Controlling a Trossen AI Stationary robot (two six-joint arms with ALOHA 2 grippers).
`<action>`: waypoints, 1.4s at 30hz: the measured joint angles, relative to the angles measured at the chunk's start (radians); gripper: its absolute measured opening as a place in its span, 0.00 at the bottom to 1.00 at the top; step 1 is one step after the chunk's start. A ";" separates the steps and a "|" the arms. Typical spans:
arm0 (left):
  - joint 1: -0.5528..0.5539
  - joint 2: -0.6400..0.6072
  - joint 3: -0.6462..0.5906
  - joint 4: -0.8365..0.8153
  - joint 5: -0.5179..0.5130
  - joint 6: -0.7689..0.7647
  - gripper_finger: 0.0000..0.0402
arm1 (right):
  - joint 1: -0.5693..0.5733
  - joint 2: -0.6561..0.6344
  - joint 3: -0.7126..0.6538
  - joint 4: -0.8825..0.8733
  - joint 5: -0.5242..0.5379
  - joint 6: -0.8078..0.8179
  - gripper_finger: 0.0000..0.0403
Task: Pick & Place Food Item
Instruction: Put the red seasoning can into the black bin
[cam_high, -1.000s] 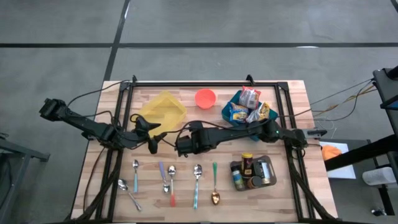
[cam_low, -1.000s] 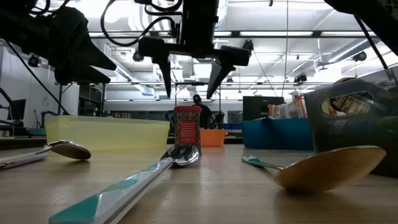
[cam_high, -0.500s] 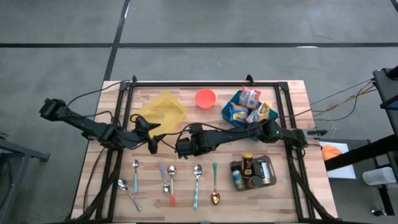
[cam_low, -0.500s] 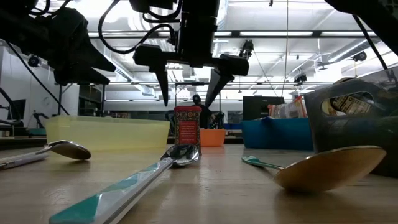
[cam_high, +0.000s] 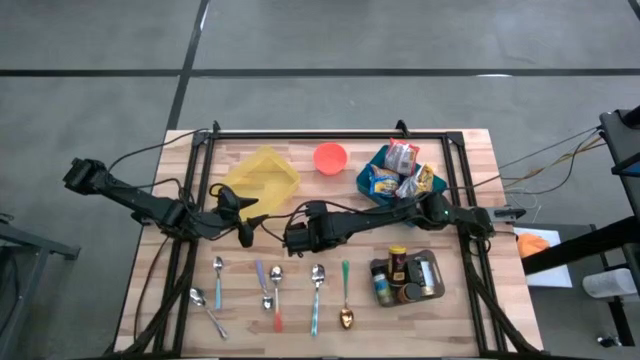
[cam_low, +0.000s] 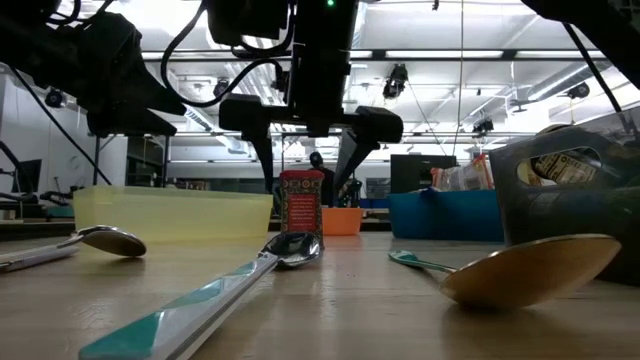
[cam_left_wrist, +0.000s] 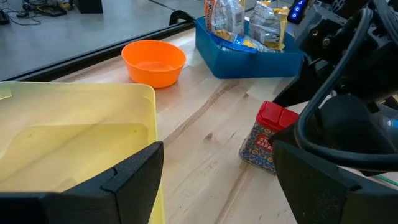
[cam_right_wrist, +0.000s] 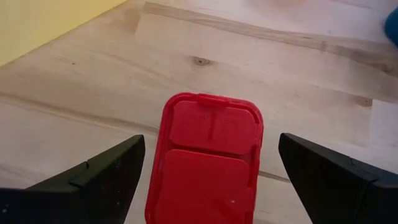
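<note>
the right claw is hanging wide open over the spice jar, one finger at each side of the red lid & not touching it. it's holding nothing. from the right wrist cam the jar is sitting right btw the 2 dark fingers.

the jar is standing up on the wood bench, near the middle, w/ a red cap & a dotted label. from the jar, the yellow tub is at about 10 o'clock, the orange bowl at about 1 o'clock, & the blue bin w/ snack bags at about 2 o'clock. the spoons are lying in a row at 6 o'clock. a tray of jars is at about 4 o'clock.

the left claw is waiting at 9 o'clock from the jar, just by the yellow tub. it's open & holding nothing too.
</note>
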 joint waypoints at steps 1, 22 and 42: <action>0.000 0.000 0.000 0.000 0.000 0.000 0.75 | 0.000 0.000 0.000 0.000 0.000 0.000 0.91; 0.000 0.000 0.000 0.000 0.000 -0.001 0.75 | -0.003 0.000 -0.017 0.020 -0.003 0.016 0.91; 0.000 0.000 0.000 0.000 0.000 -0.003 0.75 | -0.003 0.000 -0.019 0.028 -0.003 0.013 0.91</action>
